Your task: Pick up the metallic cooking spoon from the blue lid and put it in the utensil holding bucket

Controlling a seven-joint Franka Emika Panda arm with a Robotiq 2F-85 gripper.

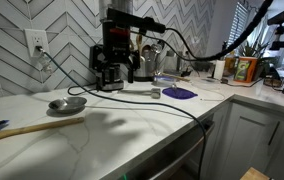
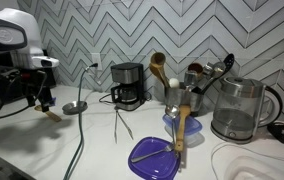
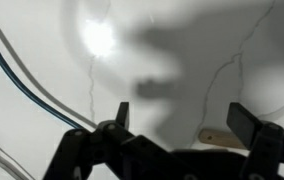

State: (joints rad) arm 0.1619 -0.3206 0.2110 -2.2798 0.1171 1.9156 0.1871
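The metallic cooking spoon (image 1: 67, 103) lies on the blue lid; it also shows in an exterior view (image 2: 75, 106). The blue lid (image 2: 154, 155) lies flat further along the counter, with the metallic spoon (image 2: 180, 132) across it. The utensil bucket (image 2: 182, 97) stands by the wall, full of utensils. My gripper (image 2: 42, 95) is open and empty, hovering low over the counter. In the wrist view my gripper (image 3: 182, 122) has the end of a wooden handle (image 3: 217, 138) just inside one finger.
A long wooden spoon (image 1: 32, 128) lies on the counter near a small metal dish. A black coffee maker (image 2: 129, 85) stands against the tiled wall, and a glass kettle (image 2: 240, 110) beyond the bucket. Black cables (image 1: 132, 97) trail over the counter.
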